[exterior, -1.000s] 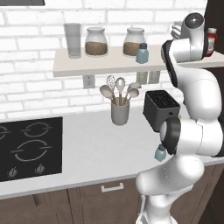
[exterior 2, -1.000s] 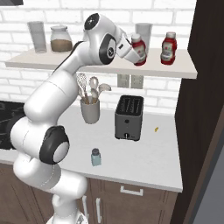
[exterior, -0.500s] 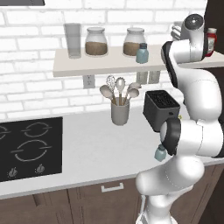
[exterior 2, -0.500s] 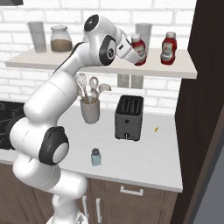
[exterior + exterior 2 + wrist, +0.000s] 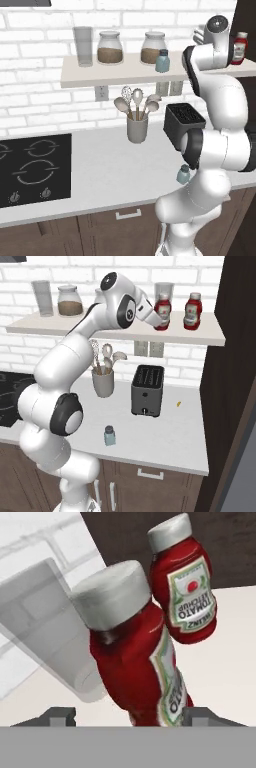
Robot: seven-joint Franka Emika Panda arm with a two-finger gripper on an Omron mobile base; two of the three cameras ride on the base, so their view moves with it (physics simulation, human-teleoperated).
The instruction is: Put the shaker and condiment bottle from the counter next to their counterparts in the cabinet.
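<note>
Two red condiment bottles stand on the pale cabinet shelf (image 5: 100, 330). The left bottle (image 5: 162, 310) (image 5: 135, 662) rests between the fingers of my gripper (image 5: 154, 316) (image 5: 130, 717), which is open, with a gap at the left fingertip (image 5: 60, 716). Its counterpart (image 5: 192, 309) (image 5: 185, 592) stands just to the right, beside the dark cabinet panel (image 5: 235, 356). One blue-grey shaker (image 5: 109, 435) (image 5: 183, 174) sits on the counter close to my base. The matching shaker (image 5: 162, 61) stands on the shelf next to the jars.
A clear glass (image 5: 45, 627) stands right behind the near bottle. Two brown-filled jars (image 5: 110, 47) and a tall glass (image 5: 83, 45) line the shelf. A black toaster (image 5: 147, 390), a utensil crock (image 5: 103, 381) and a cooktop (image 5: 32, 167) occupy the counter.
The jaws have spread open off the red bottle, which was tilted in the grip and now stands upright on the shelf. The arm has hardly moved.
</note>
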